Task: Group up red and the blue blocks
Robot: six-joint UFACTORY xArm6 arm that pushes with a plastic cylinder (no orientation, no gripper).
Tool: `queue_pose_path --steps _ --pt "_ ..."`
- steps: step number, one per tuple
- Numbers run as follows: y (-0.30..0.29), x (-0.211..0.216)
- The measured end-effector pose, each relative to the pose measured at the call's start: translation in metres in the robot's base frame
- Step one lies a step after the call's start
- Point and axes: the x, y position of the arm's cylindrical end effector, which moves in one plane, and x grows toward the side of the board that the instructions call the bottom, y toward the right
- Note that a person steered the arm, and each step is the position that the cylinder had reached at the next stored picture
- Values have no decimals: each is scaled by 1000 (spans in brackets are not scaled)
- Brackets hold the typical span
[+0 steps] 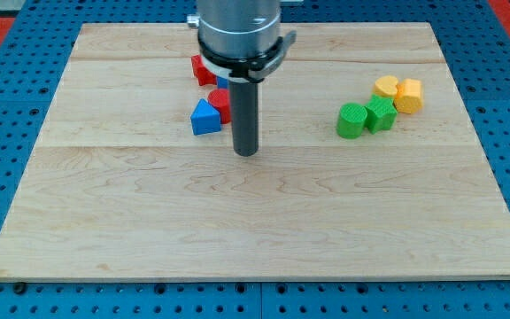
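My tip [246,152] rests on the wooden board [255,230] just right of and below the red and blue cluster. A blue triangular block [204,118] lies left of the tip. A red block [220,103] touches it on its upper right. Another red block [203,70] lies higher up, partly hidden by the arm. A sliver of a second blue block [222,81] shows between them, mostly hidden by the arm's body.
Two green blocks [352,120] [381,114] and two yellow blocks [387,87] [409,96] sit together at the view's right. The arm's grey body [237,31] hangs over the board's top middle. A blue pegboard [7,106] surrounds the board.
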Motion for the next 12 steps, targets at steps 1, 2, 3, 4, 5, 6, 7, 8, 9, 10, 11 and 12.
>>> queue_pose_path --steps 1,2,3,4,5,6,7,8,9,10,11,12 --pt "10 -75" --pt "21 -131" --pt "-19 -151" --pt "-34 -164" --pt "-78 -169" --pt "-120 -184" --pt "-166 -184" --pt "-191 -167" --pt "-170 -150" --pt "-142 -171" --pt "-135 -172" --pt "-134 -160"
